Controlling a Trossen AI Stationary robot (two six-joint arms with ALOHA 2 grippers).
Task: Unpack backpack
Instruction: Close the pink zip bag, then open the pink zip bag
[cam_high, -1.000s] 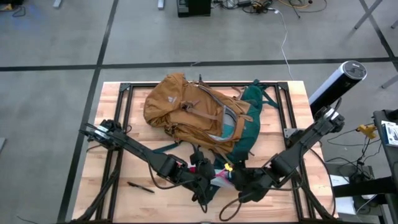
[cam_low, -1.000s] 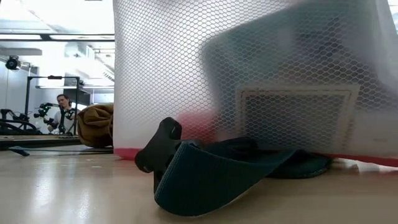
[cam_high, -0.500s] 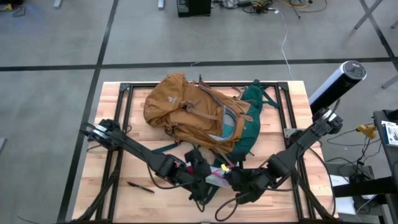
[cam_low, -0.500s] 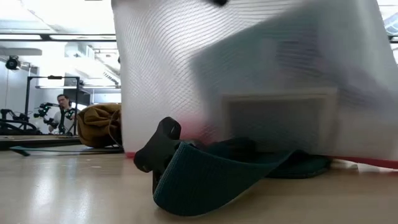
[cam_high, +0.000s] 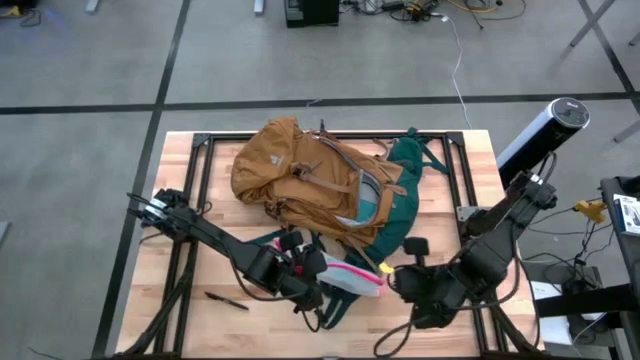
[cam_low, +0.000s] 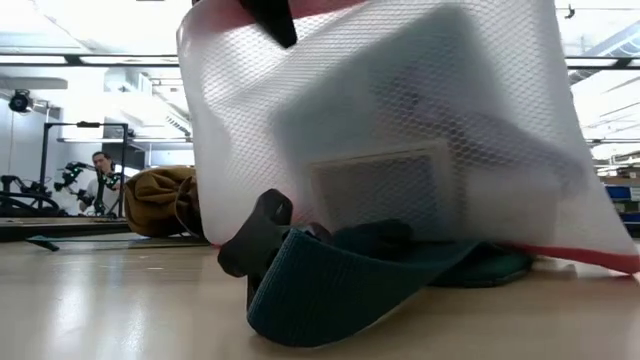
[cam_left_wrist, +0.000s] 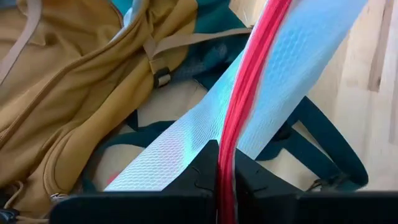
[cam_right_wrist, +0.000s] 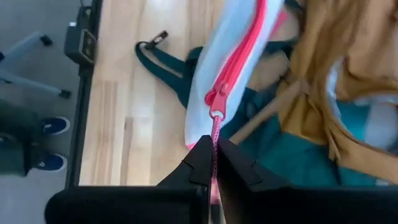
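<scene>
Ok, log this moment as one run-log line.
left gripper: shut on pouch edge | right gripper: shut on zipper cord | backpack: on table, behind pouch

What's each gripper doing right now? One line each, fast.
Left gripper: shut on the mesh pouch's pink edge.
Right gripper: shut on the pouch's pink zipper pull cord.

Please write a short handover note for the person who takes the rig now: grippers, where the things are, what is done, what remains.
Left gripper: fingers shut on the mesh pouch at its pink edge.
Right gripper: fingers shut on the zipper pull cord.
Backpack: lying mid-table, top open, green straps spread toward the front.
Pen: on the wood, front left.
Done: pouch is out of the backpack, held between both arms.
Left: probably unzip or set down the pouch, then check the backpack for more.
</scene>
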